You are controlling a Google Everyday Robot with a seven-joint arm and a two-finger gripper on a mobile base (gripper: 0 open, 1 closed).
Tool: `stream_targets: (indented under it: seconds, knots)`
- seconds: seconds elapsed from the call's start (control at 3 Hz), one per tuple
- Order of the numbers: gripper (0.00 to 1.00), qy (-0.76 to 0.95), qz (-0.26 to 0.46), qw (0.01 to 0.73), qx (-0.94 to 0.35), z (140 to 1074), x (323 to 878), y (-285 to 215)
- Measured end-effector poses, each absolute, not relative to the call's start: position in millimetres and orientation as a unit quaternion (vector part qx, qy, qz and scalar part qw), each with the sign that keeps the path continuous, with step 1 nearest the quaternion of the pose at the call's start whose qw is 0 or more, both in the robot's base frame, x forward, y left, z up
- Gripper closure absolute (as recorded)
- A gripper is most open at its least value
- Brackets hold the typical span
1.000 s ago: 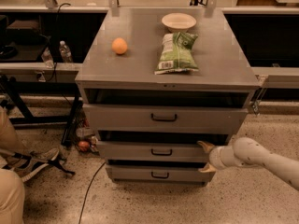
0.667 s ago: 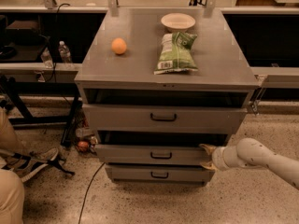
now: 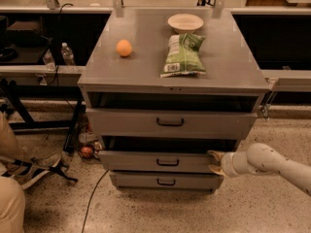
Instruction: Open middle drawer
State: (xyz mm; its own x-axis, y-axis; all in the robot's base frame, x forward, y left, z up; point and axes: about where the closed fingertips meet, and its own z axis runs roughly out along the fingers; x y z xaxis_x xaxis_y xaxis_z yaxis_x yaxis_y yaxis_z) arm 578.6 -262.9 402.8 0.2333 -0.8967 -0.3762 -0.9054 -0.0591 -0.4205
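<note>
Middle drawer (image 3: 141, 161) sits between the two other fronts of a grey metal cabinet (image 3: 146, 72), pulled a little way out, with a dark gap above it and a small black handle (image 3: 167, 162) at its centre. At far left a tan trouser leg (image 3: 9, 208) and a striped shoe (image 3: 36, 166) rest on the speckled stone floor (image 3: 170, 212). Two clear bottles (image 3: 67, 55) stand on a low shelf behind. A dark cable (image 3: 92, 198) trails towards the cabinet. On the smooth flat top lie a round orange (image 3: 124, 47), then a crinkled green bag (image 3: 183, 55) and a shallow pale bowl (image 3: 185, 22) behind it. At right, the gripper (image 3: 214, 162) (tan-tipped, on a rounded white arm (image 3: 272, 165)) is at the drawer's right end; whether its jaws clamp the front or stand open I cannot tell.
</note>
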Motion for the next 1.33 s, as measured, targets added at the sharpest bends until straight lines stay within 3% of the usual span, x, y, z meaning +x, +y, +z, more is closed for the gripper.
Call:
stream_targets:
  seconds: [0.33, 1.33]
  knots:
    - [1.00, 0.619, 0.007, 0.295, -0.728, 405.4, 578.6, -262.9]
    - [0.31, 0.619, 0.007, 0.295, -0.728, 408.0, 578.6, -262.8]
